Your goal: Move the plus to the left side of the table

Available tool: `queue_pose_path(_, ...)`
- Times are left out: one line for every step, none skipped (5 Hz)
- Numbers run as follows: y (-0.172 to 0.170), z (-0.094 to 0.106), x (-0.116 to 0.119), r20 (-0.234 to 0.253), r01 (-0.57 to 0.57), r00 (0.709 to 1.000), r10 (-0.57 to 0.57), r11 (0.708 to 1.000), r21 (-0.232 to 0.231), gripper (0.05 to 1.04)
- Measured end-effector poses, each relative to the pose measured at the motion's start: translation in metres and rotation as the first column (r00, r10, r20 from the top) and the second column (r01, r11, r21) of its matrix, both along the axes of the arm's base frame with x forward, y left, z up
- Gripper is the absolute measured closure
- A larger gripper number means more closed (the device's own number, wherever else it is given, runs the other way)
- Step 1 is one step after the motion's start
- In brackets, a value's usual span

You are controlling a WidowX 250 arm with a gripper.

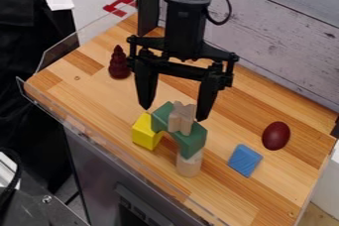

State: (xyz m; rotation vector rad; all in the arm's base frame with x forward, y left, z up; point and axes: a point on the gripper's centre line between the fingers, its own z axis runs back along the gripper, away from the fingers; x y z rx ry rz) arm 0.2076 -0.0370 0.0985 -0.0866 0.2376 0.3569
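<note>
Overhead, my gripper hangs above table, fingers spread wide, nothing in grasp. Wooden plus: directly below gap between fingertips, atop green arch, nearer table's front edge than its wall-side edge. Arch bridges yellow block and pale wooden cylinder. Dark red tiered cone: upright, toward table's far left end. Blue block: right of arch, apart. Dark red egg: beyond blue block, toward table's right corner.
</note>
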Motion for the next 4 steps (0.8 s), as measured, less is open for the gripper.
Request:
queue_pose_path(-0.001, -0.009, 0.0, -0.028, 0.005, 1.0, -0.005, 1.0, -0.003, 0.085)
queue_pose_path(-0.001, -0.018, 0.001, -0.054, 0.004, 0.999, -0.004, 1.0, -0.006, 0.085)
queue_pose_path(-0.001, -0.026, 0.002, -0.074, -0.005, 0.997, 0.005, 1.0, 0.004, 0.118)
queue_pose_path(-0.001, -0.027, 0.004, -0.06, -0.022, 0.998, 0.022, 1.0, 0.01, 0.4)
